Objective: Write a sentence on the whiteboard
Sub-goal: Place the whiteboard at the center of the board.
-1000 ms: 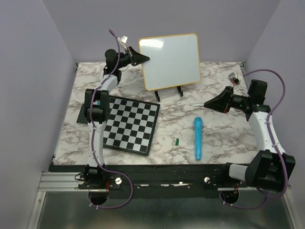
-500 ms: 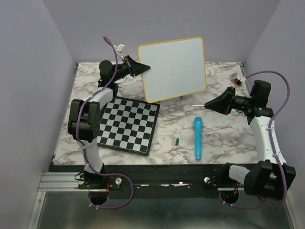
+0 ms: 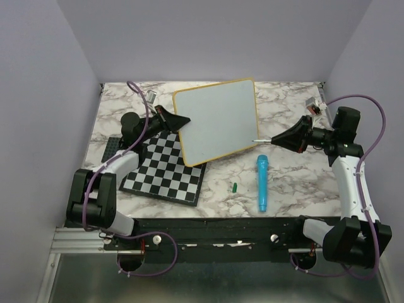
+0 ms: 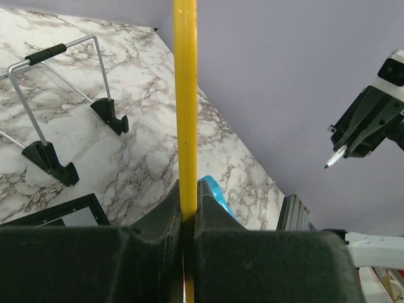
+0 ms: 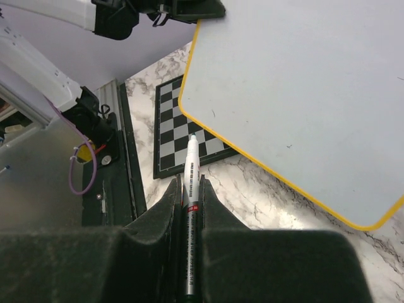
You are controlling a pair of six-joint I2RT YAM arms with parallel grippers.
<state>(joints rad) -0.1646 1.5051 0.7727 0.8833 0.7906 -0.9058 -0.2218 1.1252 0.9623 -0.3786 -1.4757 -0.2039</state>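
the marble table (image 3: 297, 183) fills the view. the whiteboard (image 3: 218, 120) sits just toward 12 o'clock of its middle – held up off the surface and tilted, its lower corner overlapping the far-right corner of the checkered board (image 3: 164, 173), which lies at 8 o'clock of it. the whiteboard's face is plain pale white inside the yellow frame, with only a speck or two. the left gripper (image 3: 178, 120) is clamped nearly closed on the frame at the whiteboard's 9 o'clock edge; its wrist camera shows the yellow rim (image 4: 185, 95) running straight up from between the fingers, and a wire stand (image 4: 49, 163) standing apart on the marble. the right gripper (image 3: 278, 139) hangs at the whiteboard's 3 o'clock, pinched tight around a marker (image 5: 192, 189) whose uncapped tip points at the frame, close but not touching. a blue cylinder (image 3: 261, 183) lies at 5 o'clock of the whiteboard – and a small green cap (image 3: 233, 187) at 6 o'clock.
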